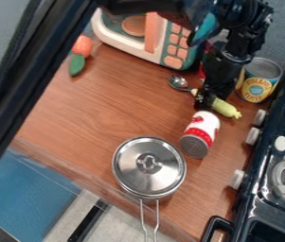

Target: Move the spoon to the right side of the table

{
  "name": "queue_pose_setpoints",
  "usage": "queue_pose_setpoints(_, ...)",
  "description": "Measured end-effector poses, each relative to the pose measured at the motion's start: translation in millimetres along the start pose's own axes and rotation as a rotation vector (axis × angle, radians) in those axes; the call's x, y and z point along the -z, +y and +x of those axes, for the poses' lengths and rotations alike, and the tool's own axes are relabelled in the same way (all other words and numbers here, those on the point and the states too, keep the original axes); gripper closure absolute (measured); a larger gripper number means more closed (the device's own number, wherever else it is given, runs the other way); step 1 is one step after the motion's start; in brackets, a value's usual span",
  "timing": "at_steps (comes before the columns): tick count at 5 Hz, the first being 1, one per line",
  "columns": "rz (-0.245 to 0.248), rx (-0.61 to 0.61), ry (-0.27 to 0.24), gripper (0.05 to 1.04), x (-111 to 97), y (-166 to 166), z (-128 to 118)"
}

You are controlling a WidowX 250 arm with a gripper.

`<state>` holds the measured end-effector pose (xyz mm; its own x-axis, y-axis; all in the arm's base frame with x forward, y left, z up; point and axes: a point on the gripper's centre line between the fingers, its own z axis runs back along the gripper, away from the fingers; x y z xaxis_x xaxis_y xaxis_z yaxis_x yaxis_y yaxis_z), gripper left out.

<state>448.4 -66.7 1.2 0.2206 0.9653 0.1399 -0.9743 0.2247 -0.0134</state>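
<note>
The black gripper (208, 97) hangs low over the right half of the wooden table, in front of the toy microwave. Just left of it lies the spoon (179, 82), its shiny metal bowl toward the upper left and its handle running toward the gripper. The spoon's pale yellow-green handle (226, 108) emerges on the gripper's lower right, and a bit of the same colour shows on its left. The gripper hides the middle of the spoon's handle, so contact between gripper and spoon cannot be made out.
A white-and-red can (200, 134) lies just below the gripper, with a lidded metal pot (149, 167) lower left. An upright can (258, 80) and the stove (277, 160) border the right side. The toy microwave (147, 35) stands behind; a green toy (77, 64) lies upper left.
</note>
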Motion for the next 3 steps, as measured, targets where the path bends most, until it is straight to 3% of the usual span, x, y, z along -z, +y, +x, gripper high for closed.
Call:
queue_pose_setpoints(2,-0.184,0.067,0.035,0.083,-64.5,-3.2,8.6)
queue_pose_setpoints(3,-0.192,0.069,0.034,0.083,-67.1,-3.6,10.4)
